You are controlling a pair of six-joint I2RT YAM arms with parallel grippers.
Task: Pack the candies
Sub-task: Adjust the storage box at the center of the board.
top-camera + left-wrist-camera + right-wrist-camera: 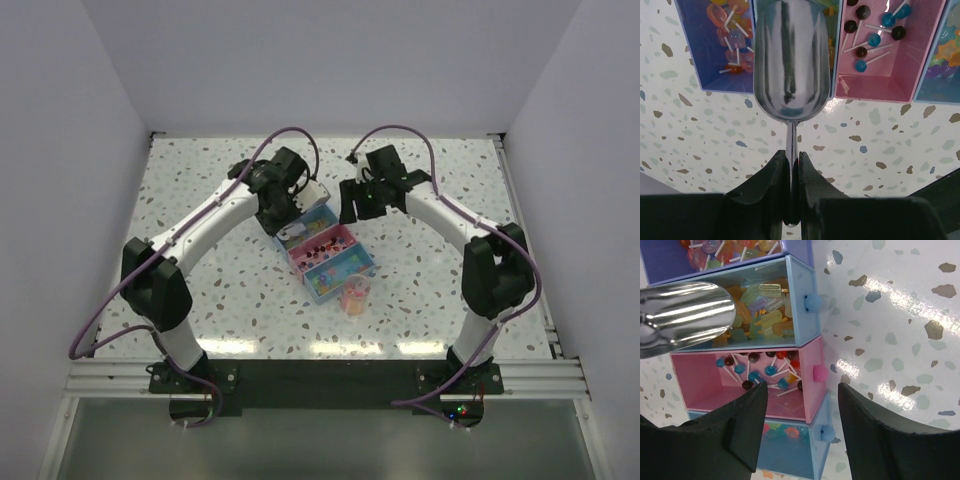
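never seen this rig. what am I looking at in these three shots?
Two robot arms bolted at a table's edge. One picture looks down from above; the other two come from a camera on each wrist. On the speckled table sits a row of coloured drawers filled with candies, the pink drawer with lollipops; a small cup stands beside them. The left arm's fingers are shut on the handle of a metal scoop. The right arm's fingers are open above the drawers, holding nothing.

Overhead far, wrists close, sharing pink drawer (705, 390)
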